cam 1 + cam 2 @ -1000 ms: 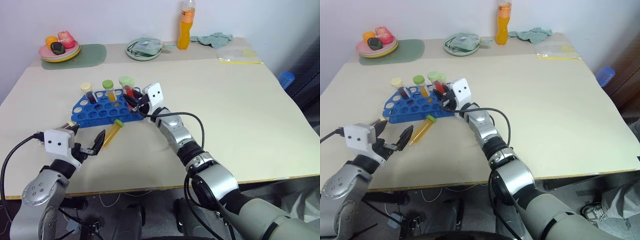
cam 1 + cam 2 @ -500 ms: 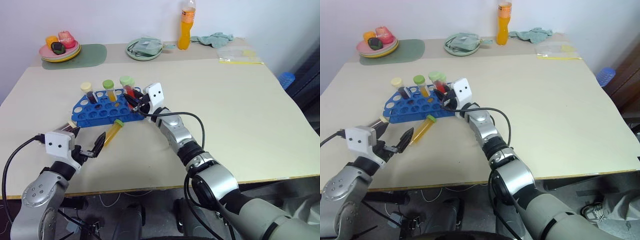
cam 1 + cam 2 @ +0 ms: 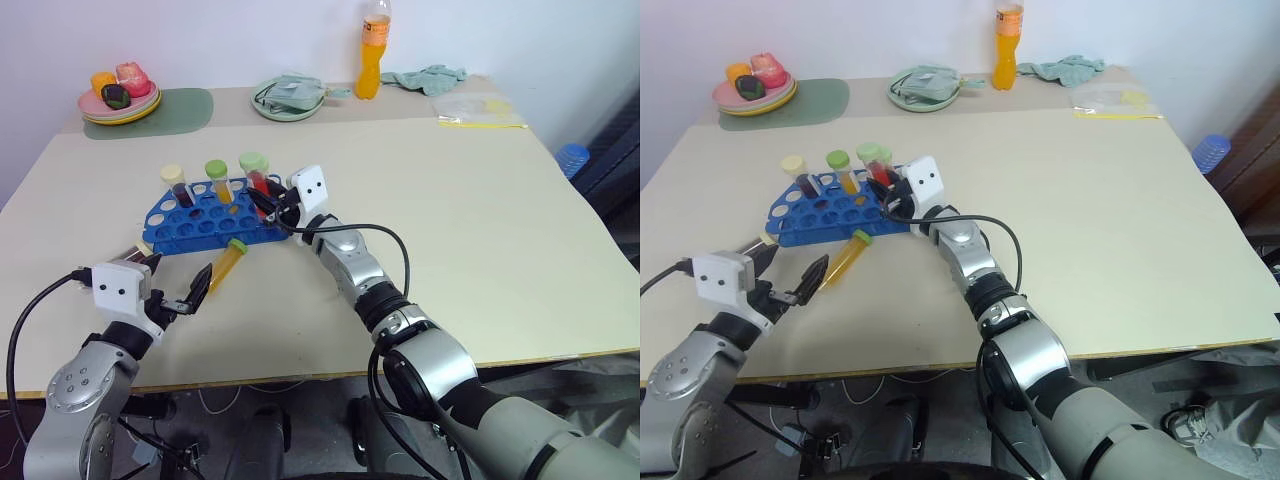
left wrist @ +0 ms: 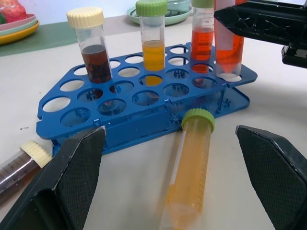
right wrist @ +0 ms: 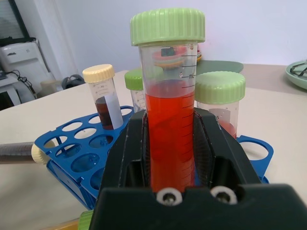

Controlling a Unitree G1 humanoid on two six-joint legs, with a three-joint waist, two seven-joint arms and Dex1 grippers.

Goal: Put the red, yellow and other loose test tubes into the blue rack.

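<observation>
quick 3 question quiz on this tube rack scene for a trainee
1. True or false: the right gripper is shut on a red tube.
2. Which tube lies on the table between the open left gripper and the rack? A. maroon B. yellow C. red
3. What colour is the cap of the maroon tube standing in the rack?

Key: 1. True. 2. B, the yellow tube. 3. Cream.

Silver-grey arms, black cables, white wrist boxes.
</observation>
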